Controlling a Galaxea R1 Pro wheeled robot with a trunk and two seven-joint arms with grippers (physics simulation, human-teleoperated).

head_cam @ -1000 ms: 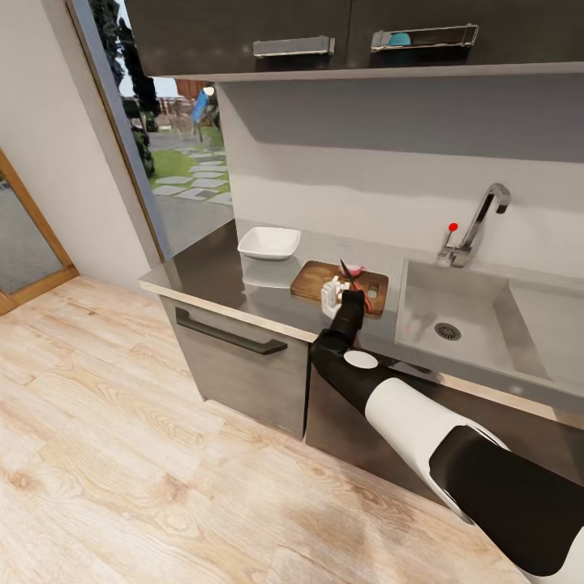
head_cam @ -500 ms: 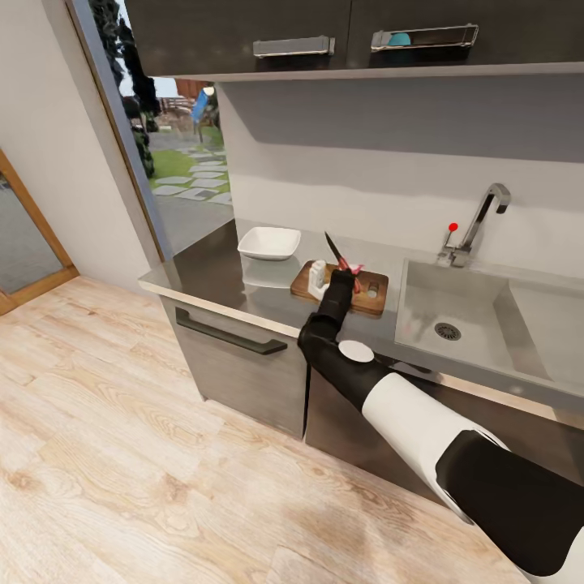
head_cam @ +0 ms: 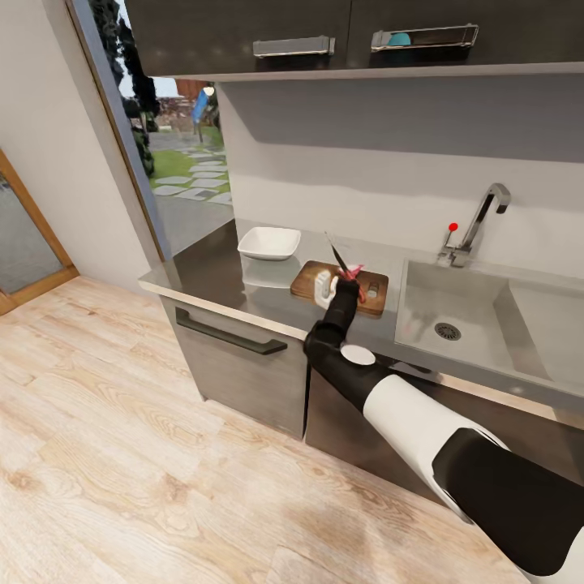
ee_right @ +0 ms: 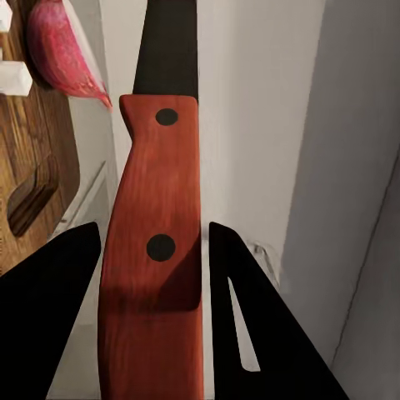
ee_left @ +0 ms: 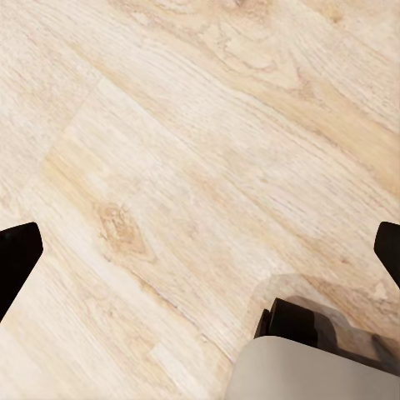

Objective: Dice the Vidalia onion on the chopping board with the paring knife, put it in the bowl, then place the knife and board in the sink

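Observation:
My right gripper (head_cam: 347,284) is shut on the paring knife (head_cam: 337,255) over the dark-brown chopping board (head_cam: 307,281), its thin dark blade pointing up and back. In the right wrist view the orange-red handle of the paring knife (ee_right: 154,225) sits between the black fingers (ee_right: 50,300). A pinkish-red piece of the Vidalia onion (ee_right: 62,50) and small white pieces (ee_right: 12,79) lie on the chopping board (ee_right: 29,142). The onion (head_cam: 358,268) shows just beyond the gripper. The white bowl (head_cam: 269,242) stands left of the board. My left gripper (ee_left: 200,254) hangs open over the floor.
The steel sink (head_cam: 474,332) with its round drain (head_cam: 447,331) lies right of the board, the chrome tap (head_cam: 485,212) and red knob (head_cam: 453,227) behind it. The grey countertop (head_cam: 215,276) ends at the left by a doorway. Dark wall cabinets (head_cam: 243,32) hang above.
The right gripper rose from the board's near edge and swung the knife blade upward, then shifted slightly right. The camera stayed still.

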